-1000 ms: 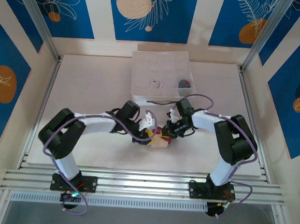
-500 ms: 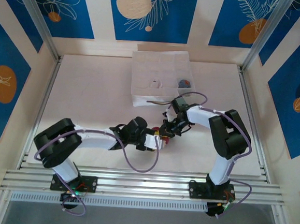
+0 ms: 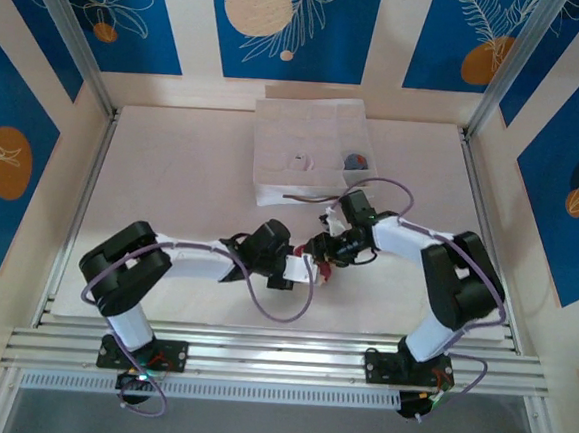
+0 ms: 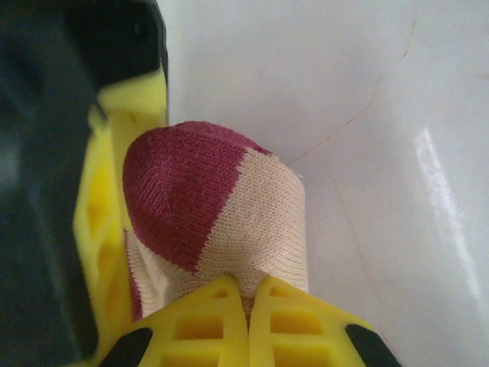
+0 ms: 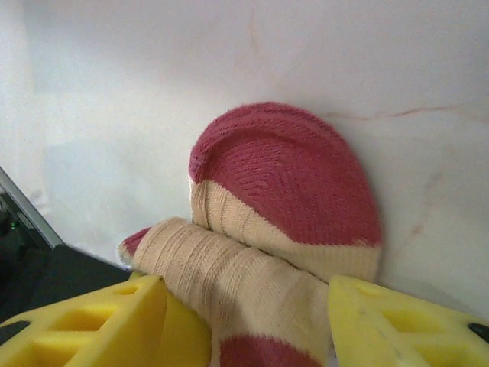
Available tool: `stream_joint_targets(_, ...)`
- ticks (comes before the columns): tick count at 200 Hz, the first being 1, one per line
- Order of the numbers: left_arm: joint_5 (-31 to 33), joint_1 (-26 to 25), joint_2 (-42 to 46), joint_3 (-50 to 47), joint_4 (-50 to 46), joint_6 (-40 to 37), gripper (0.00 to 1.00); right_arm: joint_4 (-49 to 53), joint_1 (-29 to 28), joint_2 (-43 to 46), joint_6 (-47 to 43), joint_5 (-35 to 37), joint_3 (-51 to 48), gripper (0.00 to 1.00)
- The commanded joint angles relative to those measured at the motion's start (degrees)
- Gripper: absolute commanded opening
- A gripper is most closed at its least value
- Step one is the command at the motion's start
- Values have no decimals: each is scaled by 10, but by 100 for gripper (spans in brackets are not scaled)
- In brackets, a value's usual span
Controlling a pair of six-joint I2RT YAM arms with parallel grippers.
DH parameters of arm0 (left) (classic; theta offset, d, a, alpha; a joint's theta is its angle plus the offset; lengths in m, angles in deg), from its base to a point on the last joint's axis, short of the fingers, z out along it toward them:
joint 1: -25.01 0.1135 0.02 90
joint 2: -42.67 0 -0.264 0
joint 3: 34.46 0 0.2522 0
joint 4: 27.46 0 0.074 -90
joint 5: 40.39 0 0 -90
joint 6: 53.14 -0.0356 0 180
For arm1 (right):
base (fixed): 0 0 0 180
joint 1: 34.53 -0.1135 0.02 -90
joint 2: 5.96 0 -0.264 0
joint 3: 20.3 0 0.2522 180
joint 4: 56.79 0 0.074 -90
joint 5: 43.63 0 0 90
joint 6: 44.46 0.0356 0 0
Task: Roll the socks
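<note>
On the white table point(image 3: 172, 177), my left gripper point(image 4: 248, 298) clamps the part-rolled sock point(image 4: 229, 214). My right gripper point(image 5: 244, 313) straddles it, released. Next, I reckon, the right re-grips and rolls on.

Tan sock point(image 4: 252, 222), maroon toe, partly rolled into a loose tube, toe end uppermost. White sock point(image 3: 301, 161) and grey sock point(image 3: 355, 162), bunched small, in separate compartments of box point(image 3: 276, 130).
</note>
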Motion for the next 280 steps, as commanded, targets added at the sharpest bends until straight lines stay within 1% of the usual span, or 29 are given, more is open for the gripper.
stream_joint_targets(1,-98,33,-56,59,-162,68,0,-46,17,31,4,-29,-30,60)
stream_joint_targets(19,-124,56,-93,97,-199,116,0,-50,24,24,4,-37,-34,60)
stream_joint_targets(38,-146,89,-134,129,-211,203,0,-56,25,2,9,-42,-35,61)
stream_joint_targets(57,-186,118,-169,149,-205,274,0,-72,21,-19,19,-49,-35,61)
stream_joint_targets(73,-207,128,-185,151,-185,299,0,-71,18,-37,30,-42,-26,59)
stream_joint_targets(79,-211,130,-188,154,-186,302,0,-68,18,-45,33,-37,-21,57)
stream_joint_targets(94,-208,130,-192,158,-188,302,0,-42,17,-70,42,-14,0,45)
stream_joint_targets(105,-206,130,-186,149,-173,299,2,-17,17,-91,46,3,20,38)
stream_joint_targets(115,-205,130,-171,133,-147,297,7,3,17,-108,46,10,36,33)
stream_joint_targets(135,-204,130,-135,96,-90,286,20,40,9,-134,45,30,62,21)
stream_joint_targets(149,-204,128,-107,80,-66,269,24,61,3,-144,40,42,74,13)
stream_joint_targets(159,-199,123,-82,69,-60,240,27,72,0,-149,37,47,79,10)
stream_joint_targets(171,-179,110,-41,39,-36,193,32,83,-3,-154,35,49,83,7)
stream_joint_targets(184,-152,93,9,-11,21,133,38,93,-8,-157,32,50,86,6)
stream_joint_targets(187,-146,90,20,-23,36,124,40,95,-9,-157,31,51,87,6)
stream_joint_targets(197,-111,77,51,-62,90,101,48,105,-14,-159,29,55,90,6)
stream_joint_targets(212,-56,48,84,-107,142,41,52,116,-18,-162,24,60,96,6)
stream_joint_targets(216,-30,38,91,-116,151,24,53,118,-19,-163,23,59,98,5)
stream_joint_targets(232,70,-1,100,-147,194,-32,58,124,-18,-173,20,48,105,5)
stream_joint_targets(244,122,-18,94,-163,230,-56,61,132,-17,-178,18,44,113,5)
stream_joint_targets(257,152,-25,84,-166,244,-69,61,141,-18,-181,14,44,121,5)
stream_joint_targets(280,163,-28,55,-161,262,-74,63,157,-19,-186,9,44,135,4)
